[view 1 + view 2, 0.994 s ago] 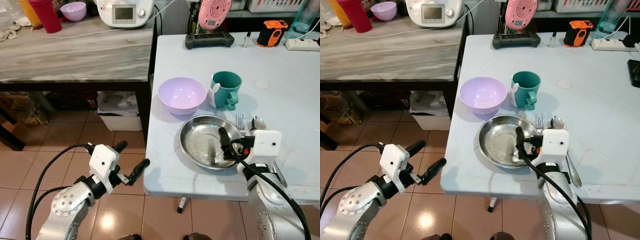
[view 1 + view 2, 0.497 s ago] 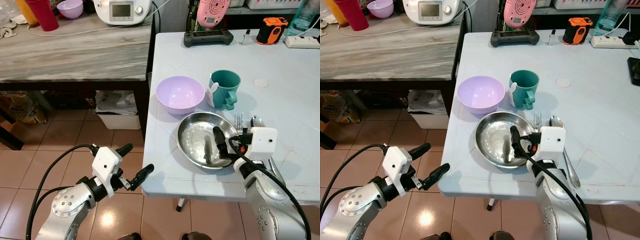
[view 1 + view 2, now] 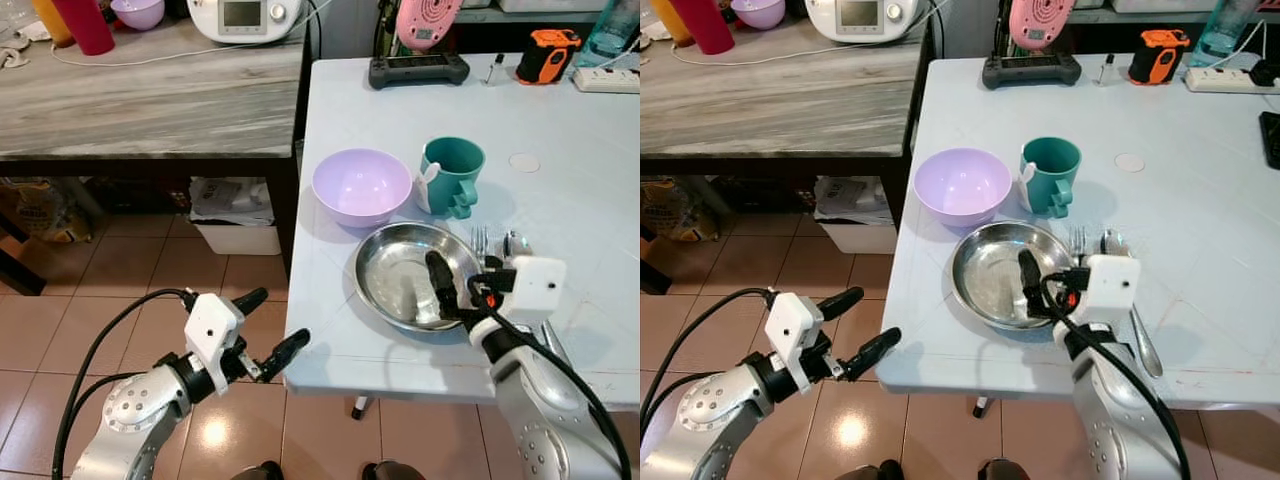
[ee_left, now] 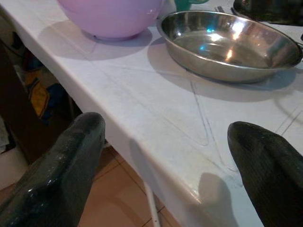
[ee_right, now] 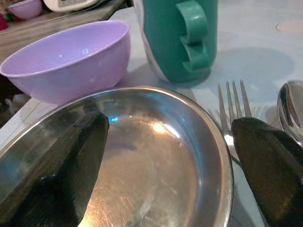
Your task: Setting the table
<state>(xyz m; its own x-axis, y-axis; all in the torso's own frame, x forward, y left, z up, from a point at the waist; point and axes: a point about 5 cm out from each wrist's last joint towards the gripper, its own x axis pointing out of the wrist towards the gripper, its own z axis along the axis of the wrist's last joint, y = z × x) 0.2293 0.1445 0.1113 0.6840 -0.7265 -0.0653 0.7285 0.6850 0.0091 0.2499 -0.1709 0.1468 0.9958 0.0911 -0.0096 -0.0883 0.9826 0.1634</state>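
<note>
Right gripper point(image 3: 462, 288) spread wide astride the plate point(image 3: 400, 285)'s right rim, fork point(image 3: 479, 243) just beyond; left gripper point(image 3: 268, 325) likewise apart, off the table point(image 3: 580, 150)'s edge, farther away.

Tiled floor point(image 3: 120, 290), grey counter point(image 3: 150, 100)

**Count of items in view**

White table point(image 3: 560, 130): one shallow round steel plate point(image 3: 400, 270); one lilac plastic bowl point(image 3: 362, 186); one teal handled mug point(image 3: 452, 176); one steel fork point(image 3: 479, 243); one steel spoon point(image 3: 517, 245).

Far edge of the table: one black controller point(image 3: 418, 70); one orange-and-black tape measure point(image 3: 546, 54); one white power strip point(image 3: 606, 80).

Grey wooden counter point(image 3: 150, 100): one more lilac bowl point(image 3: 138, 12), so two in all; one red tumbler point(image 3: 88, 24); one white kitchen appliance with a display point(image 3: 247, 17).
</note>
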